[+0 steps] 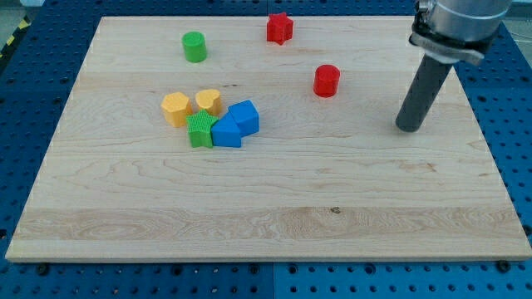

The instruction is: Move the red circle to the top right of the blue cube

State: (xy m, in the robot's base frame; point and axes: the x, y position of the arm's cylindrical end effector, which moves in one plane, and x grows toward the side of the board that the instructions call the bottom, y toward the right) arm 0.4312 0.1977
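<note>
Left of my tip [408, 129], slightly toward the view's top, the red circle [327, 80] is sitting untouched on the desk [349, 216]. Farther left, the blue cube [244, 117] is resting among clustered blocks; my rod is gripping nothing.

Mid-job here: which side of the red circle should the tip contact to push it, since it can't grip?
Contact the red circle on its right wall, slightly toward the view's top. It is an upright cylinder, so aim centrally or it will slip aside. The blue cube lies down-left of it, and my tip sits to the circle's right and lower, apart from every block, so I would probably swing upward first.
</note>
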